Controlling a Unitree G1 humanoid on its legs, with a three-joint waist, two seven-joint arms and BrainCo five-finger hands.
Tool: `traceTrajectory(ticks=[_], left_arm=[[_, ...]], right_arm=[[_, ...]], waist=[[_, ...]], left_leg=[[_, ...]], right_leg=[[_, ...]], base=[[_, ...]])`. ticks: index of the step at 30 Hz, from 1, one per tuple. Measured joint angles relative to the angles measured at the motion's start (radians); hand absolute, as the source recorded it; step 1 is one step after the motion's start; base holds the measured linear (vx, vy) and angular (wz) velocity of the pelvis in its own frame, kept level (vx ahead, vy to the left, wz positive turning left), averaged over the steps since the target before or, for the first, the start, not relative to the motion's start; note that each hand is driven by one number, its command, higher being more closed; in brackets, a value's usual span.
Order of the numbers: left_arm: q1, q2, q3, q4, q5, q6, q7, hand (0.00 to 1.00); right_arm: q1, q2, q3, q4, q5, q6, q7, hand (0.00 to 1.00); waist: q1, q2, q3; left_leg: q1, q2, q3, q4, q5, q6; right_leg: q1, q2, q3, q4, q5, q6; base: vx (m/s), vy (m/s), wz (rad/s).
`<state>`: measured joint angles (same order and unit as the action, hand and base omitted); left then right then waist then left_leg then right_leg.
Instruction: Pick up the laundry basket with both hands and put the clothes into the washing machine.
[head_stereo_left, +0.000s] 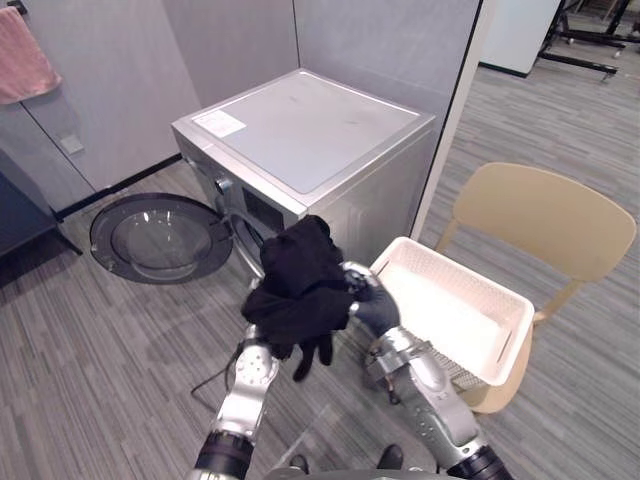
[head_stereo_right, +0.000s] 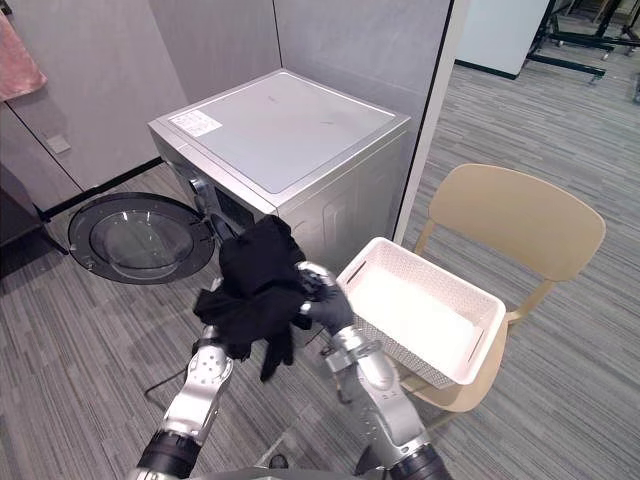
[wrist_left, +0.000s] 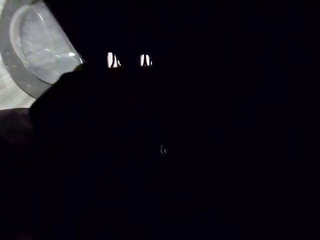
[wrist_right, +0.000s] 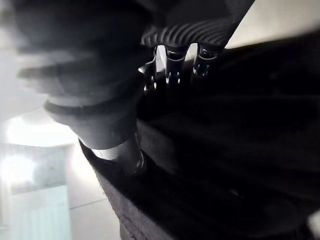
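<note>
The black clothes (head_stereo_left: 300, 280) hung as one bundle at the centre of the head views, clear of the floor (head_stereo_left: 100, 350) and just in front of the drum opening. They looked soft, limp and light. Loose ends drooped at 6 o'clock and could snag on the drum's rim, so a hold round the bulk would probably serve better than a hold on an edge.

The right hand (head_stereo_left: 372, 308) held the bundle from 3 o'clock, with its fingers (wrist_right: 172, 65) curled into the dark folds and its thumb pressed against the cloth. The left hand (head_stereo_left: 256, 345) sat under the bundle at 7 o'clock, and the cloth hid whether it gripped.

The washing machine (head_stereo_left: 300, 130) stood at 12 o'clock, a boxy silver-grey cabinet with a smooth flat top. Its round glass door (head_stereo_left: 160, 238) was swung wide at 9 o'clock. At 3 o'clock the laundry basket (head_stereo_left: 450, 318), rigid white perforated plastic, sat emptied on a beige moulded chair (head_stereo_left: 545, 215).
</note>
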<state>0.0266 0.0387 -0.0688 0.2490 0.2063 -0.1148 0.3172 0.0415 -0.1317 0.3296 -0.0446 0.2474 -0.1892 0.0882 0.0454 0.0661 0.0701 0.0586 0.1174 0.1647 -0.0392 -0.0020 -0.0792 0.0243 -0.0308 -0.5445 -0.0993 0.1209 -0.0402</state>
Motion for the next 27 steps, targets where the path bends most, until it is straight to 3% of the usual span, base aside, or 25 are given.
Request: traceTrajectory(ticks=[1, 4, 10, 13, 15, 16, 17, 18, 19, 20, 21, 22, 26, 27], left_arm=[[0.032, 0.001, 0.025, 0.002, -0.001, -0.004, -0.014, 1.0], [0.07, 0.021, 0.055, 0.074, -0.003, -0.011, -0.035, 1.0], [0.116, 0.043, 0.085, 0.247, -0.006, -0.001, -0.073, 1.0], [0.137, 0.042, 0.094, 0.287, -0.018, 0.007, -0.089, 1.0], [0.155, 0.042, 0.124, 0.294, -0.023, 0.018, -0.098, 1.0], [0.154, 0.041, 0.133, 0.297, -0.035, 0.026, -0.098, 1.0], [0.149, 0.033, 0.136, 0.311, -0.039, 0.028, -0.098, 1.0], [0.149, 0.026, 0.141, 0.318, -0.039, 0.029, -0.098, 1.0], [0.151, 0.012, 0.15, 0.336, -0.039, 0.029, -0.097, 1.0], [0.156, 0.0, 0.151, 0.358, -0.039, 0.03, -0.097, 1.0], [0.155, 0.001, 0.152, 0.367, -0.039, 0.031, -0.096, 1.0], [0.153, 0.005, 0.158, 0.385, -0.039, 0.031, -0.097, 1.0], [0.152, 0.005, 0.162, 0.408, -0.039, 0.031, -0.097, 1.0], [0.158, 0.003, 0.162, 0.409, -0.039, 0.031, -0.097, 1.0]], right_arm=[[0.024, -0.021, -0.035, 0.007, -0.09, 0.0, -0.012, 0.0], [0.064, -0.068, -0.068, 0.103, -0.203, 0.001, -0.024, 0.0], [0.075, -0.067, -0.115, 0.411, -0.368, 0.02, -0.047, 0.0], [0.073, -0.055, -0.177, 0.54, -0.457, 0.042, -0.092, 0.0], [0.056, -0.051, -0.225, 0.617, -0.489, 0.059, -0.134, 0.0], [0.046, -0.051, -0.252, 0.646, -0.5, 0.068, -0.155, 0.0], [0.038, -0.059, -0.265, 0.674, -0.507, 0.08, -0.175, 0.0], [0.028, -0.069, -0.267, 0.69, -0.509, 0.083, -0.183, 0.0], [0.012, -0.086, -0.275, 0.715, -0.514, 0.09, -0.192, 0.0], [-0.004, -0.099, -0.283, 0.741, -0.515, 0.093, -0.2, 0.0], [-0.015, -0.098, -0.284, 0.754, -0.515, 0.099, -0.203, 0.0], [-0.033, -0.089, -0.284, 0.773, -0.515, 0.106, -0.204, 0.0], [-0.073, -0.029, -0.283, 0.81, -0.515, 0.11, -0.208, 0.0], [-0.079, -0.022, -0.283, 0.827, -0.515, 0.114, -0.215, 0.0]], waist=[[0.001, 0.0, 0.0], [0.006, -0.003, 0.001], [0.009, -0.016, 0.006], [0.024, -0.015, 0.012], [0.025, -0.013, 0.026], [0.021, -0.016, 0.035], [0.022, -0.016, 0.038], [0.023, -0.015, 0.039], [0.023, -0.007, 0.043], [0.023, 0.022, 0.04], [0.022, 0.025, 0.04], [0.023, 0.017, 0.045], [0.023, -0.033, 0.07], [0.026, -0.041, 0.075]], left_leg=[[0.0, 0.001, 0.0, 0.0, 0.0, 0.0], [0.0, 0.002, -0.004, -0.003, 0.0, -0.001], [-0.034, 0.007, -0.033, -0.013, 0.002, -0.006], [-0.088, 0.005, -0.092, -0.005, 0.015, -0.009], [-0.135, 0.004, -0.108, 0.008, 0.029, 0.017], [-0.153, 0.009, -0.019, 0.013, 0.013, 0.119], [-0.165, 0.024, 0.152, 0.026, -0.014, 0.174], [-0.169, 0.03, 0.228, 0.039, -0.015, 0.174], [-0.168, 0.046, 0.377, 0.065, -0.013, 0.174], [-0.157, 0.066, 0.49, 0.088, 0.028, 0.139], [-0.15, 0.066, 0.491, 0.086, 0.04, 0.108], [-0.156, 0.049, 0.477, 0.089, 0.047, 0.1], [-0.141, -0.008, 0.442, 0.091, 0.038, 0.104], [-0.13, -0.021, 0.438, 0.106, 0.003, 0.1]], right_leg=[[0.0, 0.001, 0.0, 0.0, 0.0, 0.0], [0.002, 0.007, -0.002, -0.001, -0.001, 0.001], [-0.016, 0.01, -0.036, -0.004, -0.022, 0.006], [-0.031, 0.001, -0.106, 0.0, -0.033, 0.004], [-0.031, -0.012, -0.195, 0.001, -0.053, 0.004], [-0.032, -0.038, -0.252, 0.015, -0.064, 0.01], [-0.053, -0.089, -0.297, 0.068, -0.094, 0.023], [-0.063, -0.113, -0.312, 0.1, -0.107, 0.026], [-0.074, -0.152, -0.34, 0.159, -0.128, 0.032], [-0.08, -0.176, -0.372, 0.232, -0.148, 0.05], [-0.082, -0.193, -0.382, 0.258, -0.155, 0.06], [-0.079, -0.219, -0.39, 0.285, -0.155, 0.066], [-0.031, -0.288, -0.415, 0.315, -0.153, 0.113], [-0.025, -0.328, -0.415, 0.379, -0.171, 0.137]], base=[[0.0, 0.0, 0.0], [0.0, 0.0, 0.0], [-0.01, 0.008, 0.16], [0.0, 0.004, 0.66], [0.01, -0.008, 1.16], [0.06, 0.017, 1.35], [0.09, 0.038, 1.37], [0.17, 0.115, 1.23], [0.26, 0.286, 0.98], [0.22, 0.266, 0.9], [0.22, 0.231, 0.8], [0.12, 0.061, 0.54], [0.11, 0.088, 0.57], [0.09, 0.133, 0.39]])
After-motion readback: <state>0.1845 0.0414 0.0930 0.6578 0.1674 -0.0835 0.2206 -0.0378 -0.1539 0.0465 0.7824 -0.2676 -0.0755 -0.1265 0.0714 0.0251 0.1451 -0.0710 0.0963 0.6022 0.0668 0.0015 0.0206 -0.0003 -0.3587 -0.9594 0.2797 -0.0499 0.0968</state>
